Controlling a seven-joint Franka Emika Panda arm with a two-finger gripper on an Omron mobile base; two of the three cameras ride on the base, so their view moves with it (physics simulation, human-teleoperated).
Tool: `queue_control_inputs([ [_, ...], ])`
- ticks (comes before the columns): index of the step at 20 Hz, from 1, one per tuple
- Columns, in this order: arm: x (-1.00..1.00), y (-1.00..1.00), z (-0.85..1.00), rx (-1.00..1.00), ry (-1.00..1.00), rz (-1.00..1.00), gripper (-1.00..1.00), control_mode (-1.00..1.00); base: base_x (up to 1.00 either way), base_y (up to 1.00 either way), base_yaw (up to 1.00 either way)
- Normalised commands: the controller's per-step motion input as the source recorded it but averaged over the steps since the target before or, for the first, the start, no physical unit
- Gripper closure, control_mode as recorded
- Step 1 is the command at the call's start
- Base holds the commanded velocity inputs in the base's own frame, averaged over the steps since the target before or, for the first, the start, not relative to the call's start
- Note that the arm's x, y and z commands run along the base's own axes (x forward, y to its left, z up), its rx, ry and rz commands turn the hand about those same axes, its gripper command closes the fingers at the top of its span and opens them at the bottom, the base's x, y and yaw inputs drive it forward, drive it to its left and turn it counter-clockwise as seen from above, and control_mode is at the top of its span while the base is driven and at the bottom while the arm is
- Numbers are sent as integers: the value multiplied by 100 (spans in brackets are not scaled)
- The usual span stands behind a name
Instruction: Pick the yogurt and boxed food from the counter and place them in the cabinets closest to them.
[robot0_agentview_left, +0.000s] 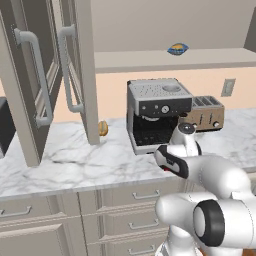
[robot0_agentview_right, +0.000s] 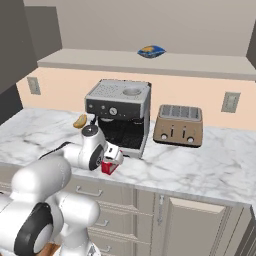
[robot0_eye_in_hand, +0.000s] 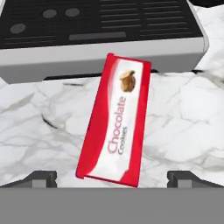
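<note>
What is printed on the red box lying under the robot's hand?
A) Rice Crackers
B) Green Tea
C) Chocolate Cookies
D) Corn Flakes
C: in the hand view the red box lies flat on the counter with "Chocolate Cookies" written along its white front.

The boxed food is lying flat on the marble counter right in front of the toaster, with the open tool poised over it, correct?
Not quite. The boxed food lies flat on the counter in front of the coffee machine, not the toaster, which stands further to the right. The right base view shows this. The open tool is indeed poised over the box.
</note>
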Motion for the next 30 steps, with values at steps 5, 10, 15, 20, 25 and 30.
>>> queue_control_inputs([
  [5,4,0,-18,0,0,0,-100,-100,0,0,0],
  [10,7,0,-18,0,0,0,-100,-100,0,0,0],
  [15,5,0,-19,0,0,0,-100,-100,0,0,0],
  [20,4,0,-11,0,0,0,-100,-100,0,0,0],
  [25,3,0,-7,0,0,0,100,-100,0,0,0],
  [30,0,0,0,0,0,0,100,-100,0,0,0],
])
